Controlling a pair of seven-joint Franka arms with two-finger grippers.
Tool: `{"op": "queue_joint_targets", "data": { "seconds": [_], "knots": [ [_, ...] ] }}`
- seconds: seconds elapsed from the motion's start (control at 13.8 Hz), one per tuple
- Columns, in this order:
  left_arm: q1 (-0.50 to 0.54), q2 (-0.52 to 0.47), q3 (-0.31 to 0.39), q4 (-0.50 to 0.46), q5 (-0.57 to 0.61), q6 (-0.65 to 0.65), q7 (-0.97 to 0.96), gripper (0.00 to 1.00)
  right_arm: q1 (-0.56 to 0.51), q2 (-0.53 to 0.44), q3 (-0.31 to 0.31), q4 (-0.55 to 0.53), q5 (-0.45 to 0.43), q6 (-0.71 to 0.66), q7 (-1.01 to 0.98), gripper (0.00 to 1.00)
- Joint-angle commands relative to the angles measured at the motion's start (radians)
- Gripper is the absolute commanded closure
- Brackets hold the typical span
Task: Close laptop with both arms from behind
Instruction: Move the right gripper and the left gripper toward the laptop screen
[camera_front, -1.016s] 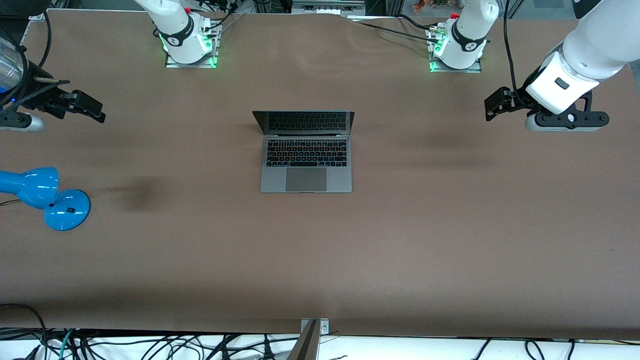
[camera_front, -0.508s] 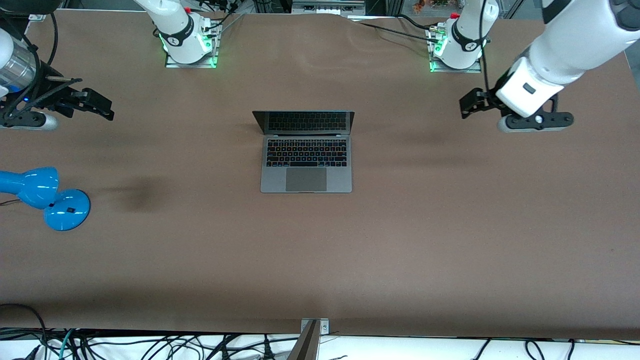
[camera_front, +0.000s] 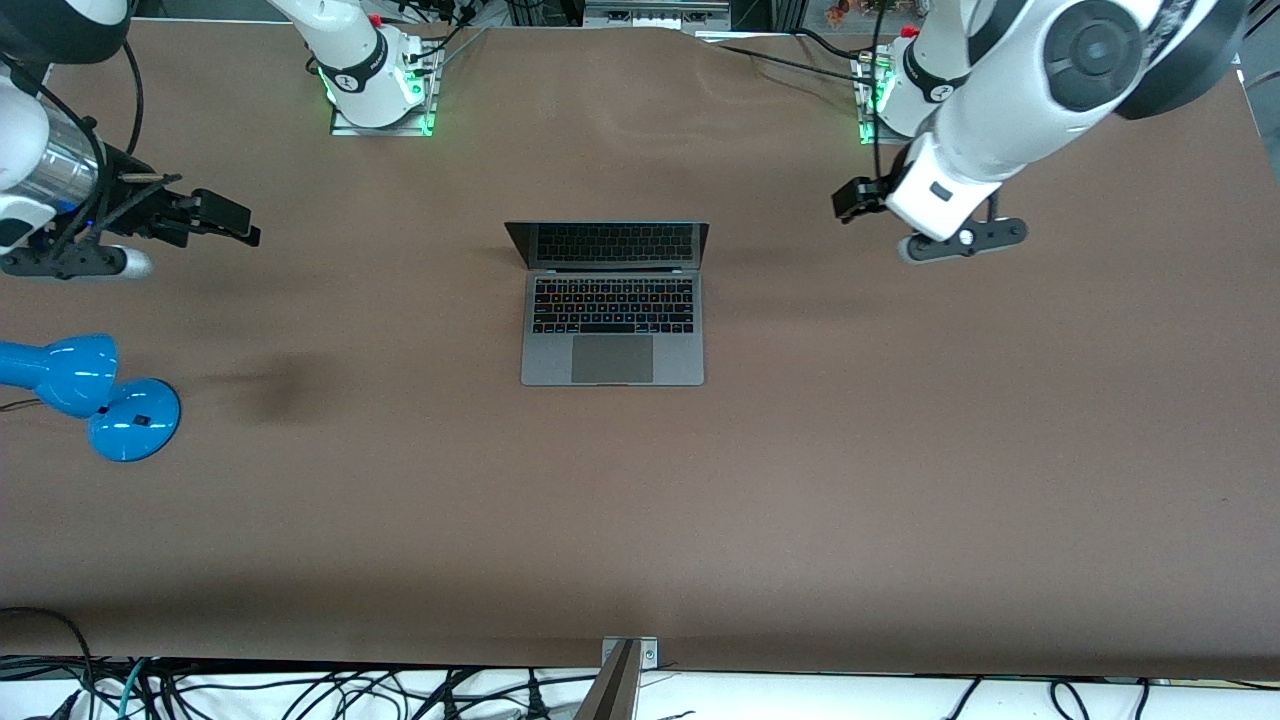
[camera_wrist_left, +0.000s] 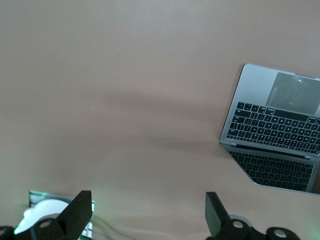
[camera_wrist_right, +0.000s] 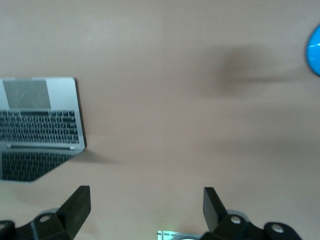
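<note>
The grey laptop (camera_front: 612, 320) lies open in the middle of the brown table (camera_front: 900, 450), screen raised and dark, keyboard toward the front camera. It also shows in the left wrist view (camera_wrist_left: 274, 150) and in the right wrist view (camera_wrist_right: 39, 127). My left gripper (camera_front: 850, 203) is open and empty, in the air over bare table toward the left arm's end, level with the laptop's screen. My right gripper (camera_front: 232, 222) is open and empty, over bare table toward the right arm's end. Both open fingers frame bare table in each wrist view.
A blue desk lamp (camera_front: 95, 395) sits near the table's edge at the right arm's end, also at the rim of the right wrist view (camera_wrist_right: 315, 52). The two arm bases (camera_front: 380, 85) (camera_front: 905, 95) stand along the table's back edge. Cables hang along the front edge.
Both grippers have moved inward toward the laptop; the left gripper moved much more than the right. The laptop has not moved.
</note>
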Motion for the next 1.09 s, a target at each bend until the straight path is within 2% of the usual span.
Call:
{"op": "queue_joint_targets", "data": {
  "seconds": [0.0, 0.22, 0.36, 0.51, 0.65, 0.73, 0.8, 0.87, 0.94, 1.02],
  "knots": [
    [0.007, 0.041, -0.054, 0.002, -0.02, 0.01, -0.063, 0.0, -0.002, 0.009, -0.002, -0.038, 0.09, -0.035, -0.069, 0.0],
    [0.005, 0.067, -0.106, 0.0, -0.032, 0.01, -0.112, 0.0, 0.007, 0.031, 0.004, -0.042, 0.2, -0.113, -0.069, 0.0],
    [0.005, 0.083, -0.144, 0.0, -0.042, 0.01, -0.167, 0.0, 0.036, 0.041, 0.005, -0.042, 0.226, -0.138, -0.07, 0.0],
    [0.005, 0.097, -0.177, 0.0, -0.043, 0.01, -0.181, 0.03, 0.085, 0.06, 0.007, -0.042, 0.234, -0.139, -0.069, 0.0],
    [0.005, 0.109, -0.216, 0.0, -0.044, 0.01, -0.183, 0.11, 0.128, 0.072, 0.022, -0.058, 0.277, -0.132, -0.054, 0.01],
    [0.005, 0.112, -0.229, -0.001, -0.05, 0.008, -0.183, 0.21, 0.157, 0.075, 0.025, -0.065, 0.295, -0.126, -0.052, 0.06],
    [0.005, 0.115, -0.233, -0.001, -0.078, 0.008, -0.183, 0.45, 0.183, 0.084, 0.027, -0.065, 0.299, -0.126, -0.037, 0.21],
    [0.002, 0.123, -0.238, -0.001, -0.096, 0.008, -0.185, 0.88, 0.199, 0.089, 0.027, -0.065, 0.3, -0.129, 0.003, 0.33],
    [-0.001, 0.126, -0.246, -0.001, -0.124, 0.008, -0.203, 1.0, 0.225, 0.098, 0.027, -0.063, 0.3, -0.132, 0.055, 0.4],
    [-0.003, 0.135, -0.246, -0.001, -0.148, 0.008, -0.23, 1.0, 0.252, 0.11, 0.028, -0.063, 0.3, -0.135, 0.093, 0.48]
  ]
}}
